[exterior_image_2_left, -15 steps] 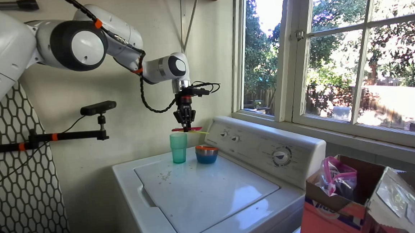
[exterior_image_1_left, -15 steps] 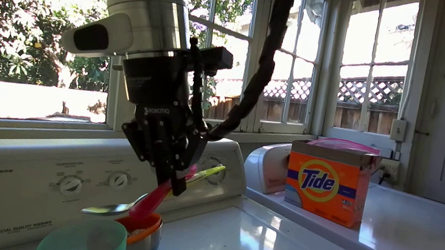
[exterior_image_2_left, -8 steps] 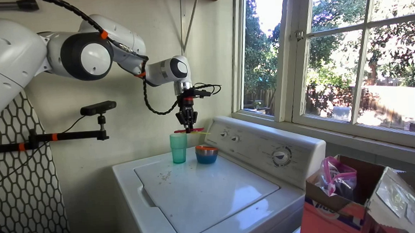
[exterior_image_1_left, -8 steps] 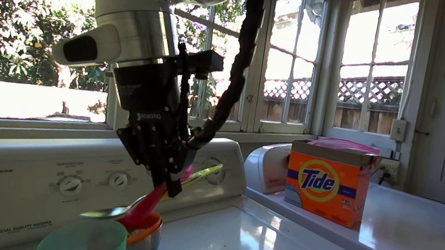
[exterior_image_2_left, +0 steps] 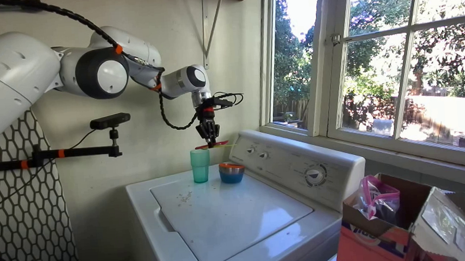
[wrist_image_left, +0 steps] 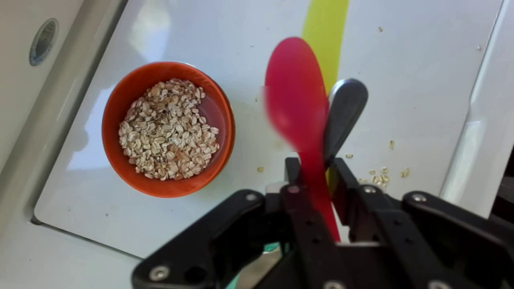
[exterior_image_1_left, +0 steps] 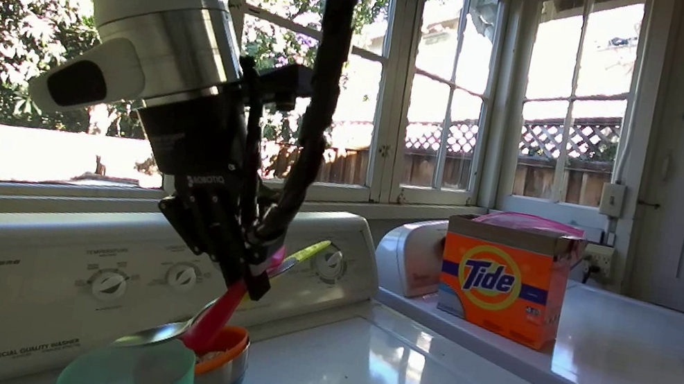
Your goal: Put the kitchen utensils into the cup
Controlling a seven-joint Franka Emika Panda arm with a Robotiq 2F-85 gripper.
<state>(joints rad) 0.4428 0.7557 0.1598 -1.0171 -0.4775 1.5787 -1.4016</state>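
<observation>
My gripper (wrist_image_left: 319,172) is shut on a bundle of utensils: a pink-red plastic spoon (wrist_image_left: 295,92), a yellow-green plastic utensil (wrist_image_left: 327,36) and a silver metal spoon (wrist_image_left: 347,108). They lie slanted across the fingertips. In an exterior view the gripper (exterior_image_1_left: 248,284) is tilted, the silver spoon's bowl (exterior_image_1_left: 156,333) points down-left by the rim of the green translucent cup (exterior_image_1_left: 130,373), and the yellow-green end (exterior_image_1_left: 306,253) points up-right. I cannot tell whether spoon and cup touch. The cup stands upright (exterior_image_2_left: 200,166); the gripper (exterior_image_2_left: 212,144) is just above its rim level, to its right.
A bowl (wrist_image_left: 168,128) with orange inside and blue outside (exterior_image_2_left: 232,175) holds oats, close beside the cup. Both stand on a white washer lid (exterior_image_2_left: 238,219) with scattered oat flakes. The control panel (exterior_image_2_left: 286,155) rises behind. An open Tide box (exterior_image_1_left: 502,283) stands on the neighbouring machine.
The gripper has moved left and tilted more in an exterior view, with the utensils still held. The bundle slants more steeply, and the silver spoon's bowl is lower, at the cup's rim.
</observation>
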